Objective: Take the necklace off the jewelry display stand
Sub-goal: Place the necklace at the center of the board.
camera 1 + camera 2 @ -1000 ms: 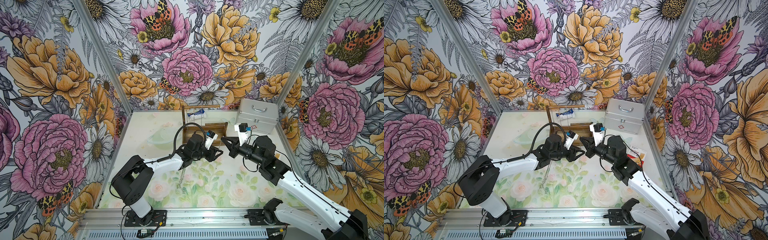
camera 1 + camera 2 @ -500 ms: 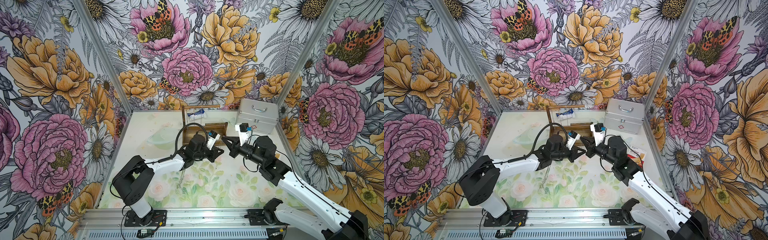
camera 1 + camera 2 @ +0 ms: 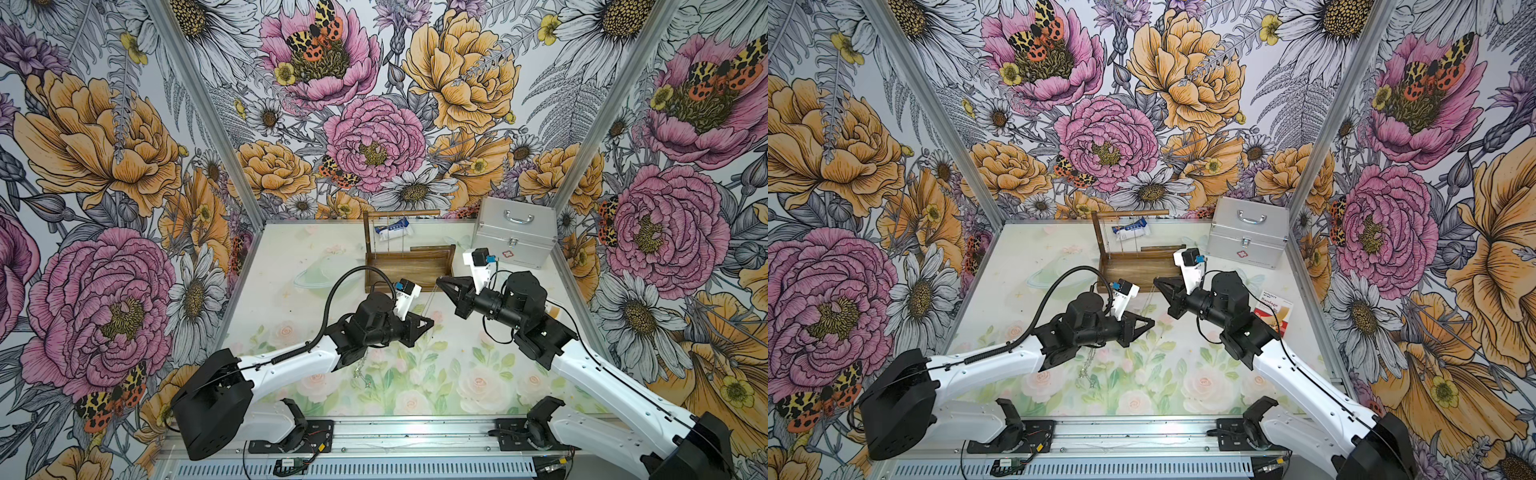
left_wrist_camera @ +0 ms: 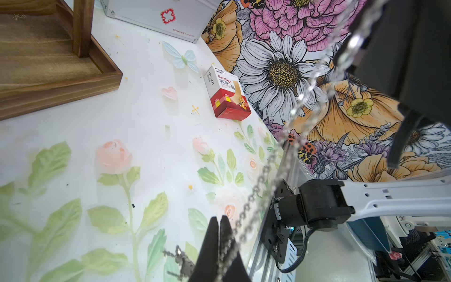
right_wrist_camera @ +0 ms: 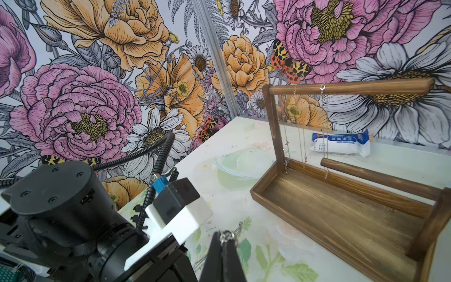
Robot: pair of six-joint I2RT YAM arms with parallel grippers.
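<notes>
The necklace (image 4: 258, 188) is a silver chain, off the jewelry display stand (image 3: 399, 270) and stretched between my two grippers in front of it. My right gripper (image 5: 225, 234) is shut on the chain's ring end (image 5: 227, 236). Lower and nearer the front, my left gripper (image 4: 219, 219) is shut, and the chain runs along its fingers into the seam. Another chain (image 3: 361, 370) lies under my left arm on the table. In both top views the grippers (image 3: 431, 322) (image 3: 1155, 280) point at each other. Thin chains still hang from the stand's top rod (image 5: 349, 88).
A silver case (image 3: 515, 232) stands at the back right, right of the stand. A red and white bandage box (image 4: 227, 95) lies by the right wall. A white and blue packet (image 5: 341, 142) lies behind the stand. The stand's lower wooden rod (image 5: 378, 178) is fixed to its short right post.
My left gripper's jaws have closed over the last second, and it has moved toward the front. The right gripper has stayed shut and hardly moved.
</notes>
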